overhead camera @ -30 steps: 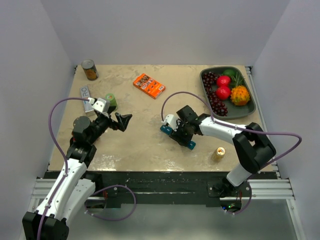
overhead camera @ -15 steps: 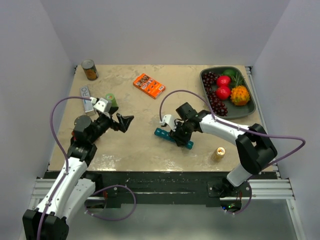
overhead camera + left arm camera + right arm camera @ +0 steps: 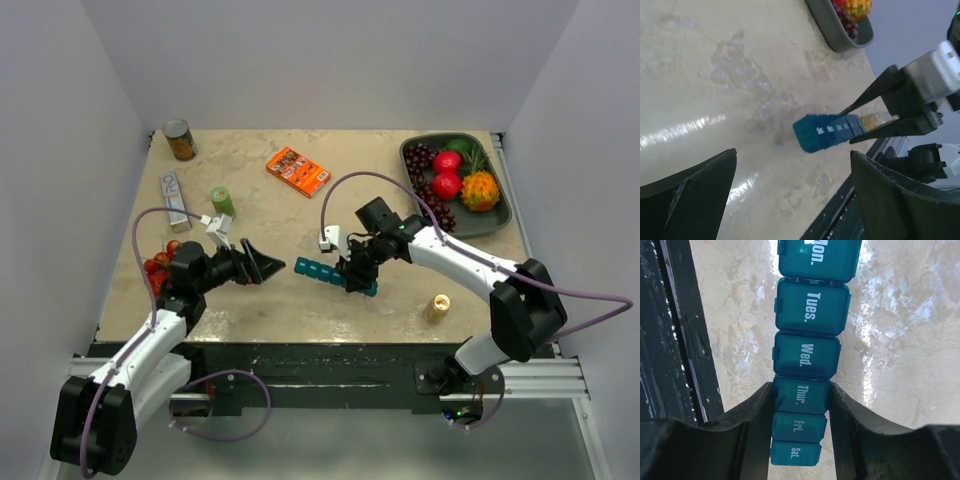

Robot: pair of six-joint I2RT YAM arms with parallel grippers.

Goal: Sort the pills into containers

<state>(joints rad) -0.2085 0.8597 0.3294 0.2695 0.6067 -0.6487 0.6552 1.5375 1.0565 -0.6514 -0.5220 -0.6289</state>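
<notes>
The right end effector [image 3: 801, 399] clamps the shut pill organizer [image 3: 811, 307], contents hidden; the left end effector [image 3: 266, 266], at its 9 o'clock, gapes released.

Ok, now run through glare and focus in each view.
Top external: even light, soft shadows, everything sharp. Left wrist: white glare streaks on the table, pill organizer in focus. Right wrist: bright glare patches on the table beside the pill organizer, day labels crisp.

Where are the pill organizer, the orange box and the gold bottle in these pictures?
pill organizer [image 3: 807, 362], right wrist view, on the lid marked Wed.
orange box [image 3: 298, 171], top external view, its top face.
gold bottle [image 3: 437, 306], top external view, on its body.
</notes>
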